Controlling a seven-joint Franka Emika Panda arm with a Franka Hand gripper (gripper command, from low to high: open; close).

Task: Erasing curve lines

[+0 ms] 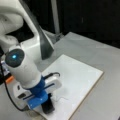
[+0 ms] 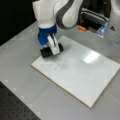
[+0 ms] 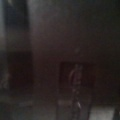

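A white board [image 1: 77, 77] lies on the grey table in both front views. My gripper [image 2: 52, 50] stands at the board's left corner, shut on a black eraser block [image 2: 47, 52] that is held above the board. In a front view the same eraser [image 1: 48, 107] sits under the blue wrist, near the board's bottom corner. A thin, faint curve line [image 2: 58, 64] runs across the board just beside the eraser, also showing as a curve line [image 1: 62, 98] to the eraser's right. The wrist view is dark and shows nothing I can name.
The grey table [image 2: 22, 75] surrounds the white board [image 2: 82, 67]. The arm's base [image 1: 37, 42] stands behind the board. An orange piece [image 2: 81, 28] and clutter lie at the back. A black perforated plate [image 2: 12, 107] borders the table at the bottom left.
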